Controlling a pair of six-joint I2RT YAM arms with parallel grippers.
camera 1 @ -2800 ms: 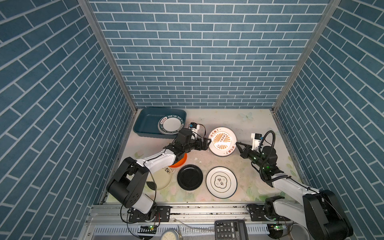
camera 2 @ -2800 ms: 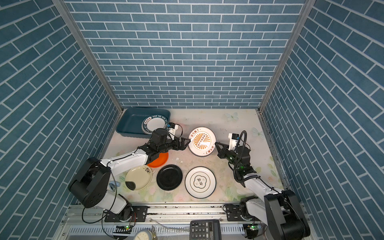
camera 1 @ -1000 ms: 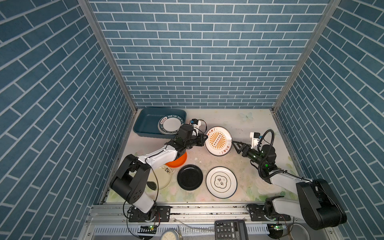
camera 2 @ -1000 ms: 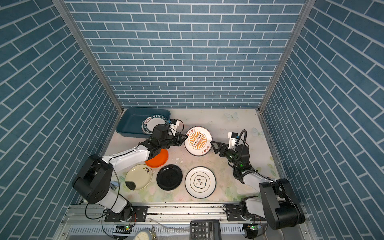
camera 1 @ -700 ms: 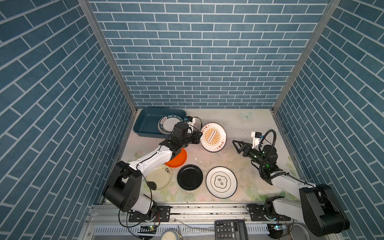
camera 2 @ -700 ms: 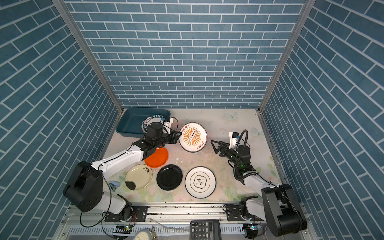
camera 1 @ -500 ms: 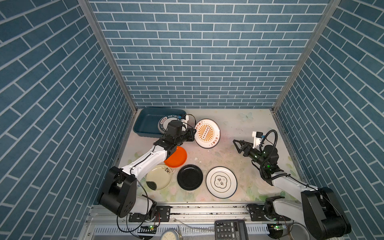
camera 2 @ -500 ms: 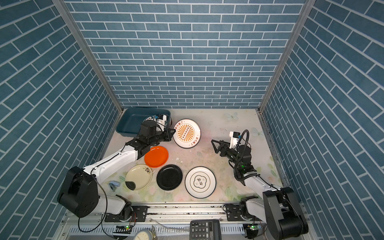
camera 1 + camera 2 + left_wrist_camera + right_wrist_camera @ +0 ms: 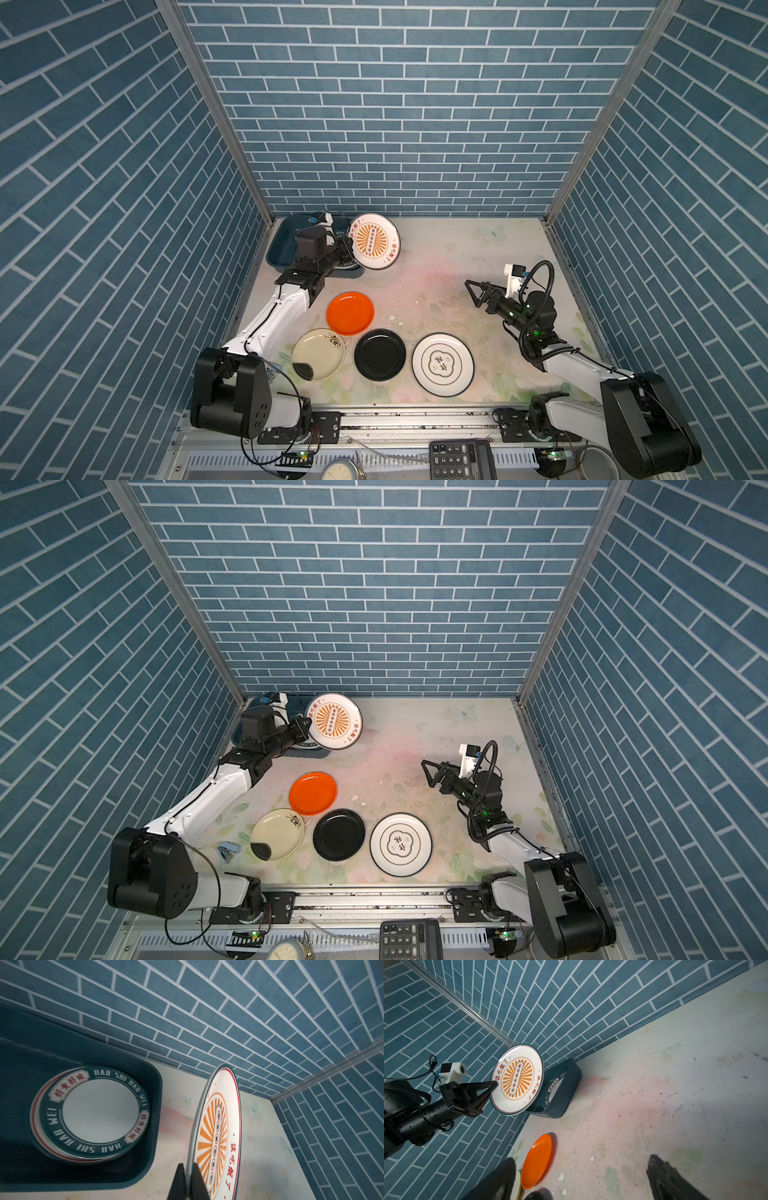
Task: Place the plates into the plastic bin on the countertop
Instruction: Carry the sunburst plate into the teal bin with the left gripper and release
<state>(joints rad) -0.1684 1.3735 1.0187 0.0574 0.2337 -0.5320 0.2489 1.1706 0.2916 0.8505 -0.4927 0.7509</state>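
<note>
- Pinching the sunburst plate with the left hand, one finger on each face, pressed together on the thin near rim.
- Held on edge, tilted, in the air at the far left of the table, at the right end of the plastic bin; above the bin or just beside it, hard to tell, and not yet laid inside.
- Already in the bin: a small stack, lying flat, with the teal lettered plate on top.
- Probably stiff, glazed, slippery and breakable. With a grip on the rim only, may swing or slide out, so better to lower slowly and nearly flat onto the stack before letting go.
- Well apart on the right: right hand spread wide, holding nothing, above bare table.
- Lying flat at the near side: orange plate, cream plate, black plate, white plate. Best taken at the raised rim, not at the flat middle.
</note>
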